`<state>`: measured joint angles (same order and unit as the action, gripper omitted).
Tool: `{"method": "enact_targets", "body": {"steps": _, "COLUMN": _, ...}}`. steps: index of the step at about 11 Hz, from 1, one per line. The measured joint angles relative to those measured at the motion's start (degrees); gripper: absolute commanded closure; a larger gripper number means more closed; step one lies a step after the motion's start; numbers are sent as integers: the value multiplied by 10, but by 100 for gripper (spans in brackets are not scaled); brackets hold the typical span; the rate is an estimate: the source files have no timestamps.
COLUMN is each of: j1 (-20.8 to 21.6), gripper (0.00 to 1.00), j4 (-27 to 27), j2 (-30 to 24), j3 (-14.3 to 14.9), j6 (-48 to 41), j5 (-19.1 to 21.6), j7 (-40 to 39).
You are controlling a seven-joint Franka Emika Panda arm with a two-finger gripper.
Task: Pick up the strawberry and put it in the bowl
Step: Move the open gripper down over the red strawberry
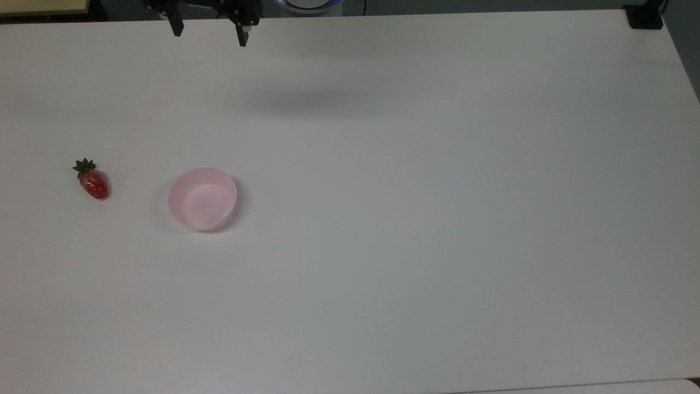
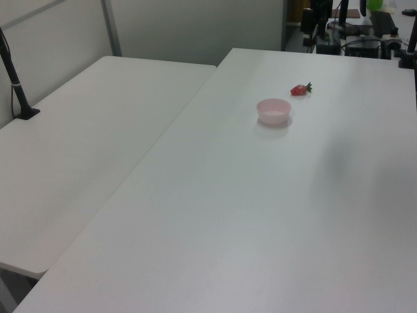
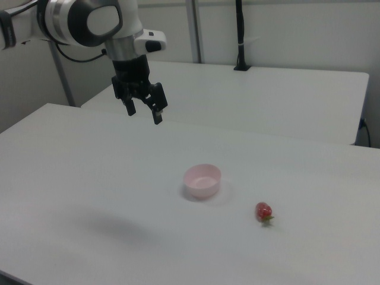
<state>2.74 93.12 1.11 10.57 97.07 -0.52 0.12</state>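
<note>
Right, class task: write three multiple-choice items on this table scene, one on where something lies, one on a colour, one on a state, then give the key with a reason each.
1. In the top view, the strawberry lies
A. left of the bowl
B. inside it
C. right of it

2. The bowl is
A. blue
B. pale pink
C. green

3. The claw is
A. shut on the strawberry
B. open and holding nothing
C. resting in the bowl

Key: 1 A, bare table separates them, fruit toward the top view's left. 2 B, pink rim and sides. 3 B, in the right view its fingers stand apart, up above the table.
</note>
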Motion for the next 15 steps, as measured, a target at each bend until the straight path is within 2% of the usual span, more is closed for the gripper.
{"method": "enact_targets", "body": {"steps": 2, "j1": -29, "gripper": 0, "j4": 3, "j2": 2, "j3": 1, "j6": 0, "j5": 0, "j7": -120}}
{"method": "enact_targets", "body": {"steps": 3, "j1": -55, "gripper": 0, "j4": 4, "j2": 8, "j3": 2, "j6": 7, "j5": 0, "j7": -155}}
{"method": "enact_targets", "body": {"steps": 5, "j1": -108, "gripper": 0, "j4": 6, "j2": 35, "j3": 3, "j6": 70, "j5": 0, "j7": -182}}
{"method": "enact_targets", "body": {"steps": 7, "j1": -146, "gripper": 0, "j4": 10, "j2": 88, "j3": 4, "j6": 141, "j5": -2, "j7": -209}}
{"method": "enact_targets", "body": {"steps": 10, "j1": -168, "gripper": 0, "j4": 11, "j2": 188, "j3": 4, "j6": 251, "j5": -15, "j7": -268}}
{"method": "enact_targets", "body": {"steps": 12, "j1": -171, "gripper": 0, "j4": 3, "j2": 235, "j3": 3, "j6": 270, "j5": -25, "j7": -312}}
{"method": "enact_targets", "body": {"steps": 15, "j1": -171, "gripper": 0, "j4": -16, "j2": 289, "j3": 2, "j6": 325, "j5": -36, "j7": -322}}
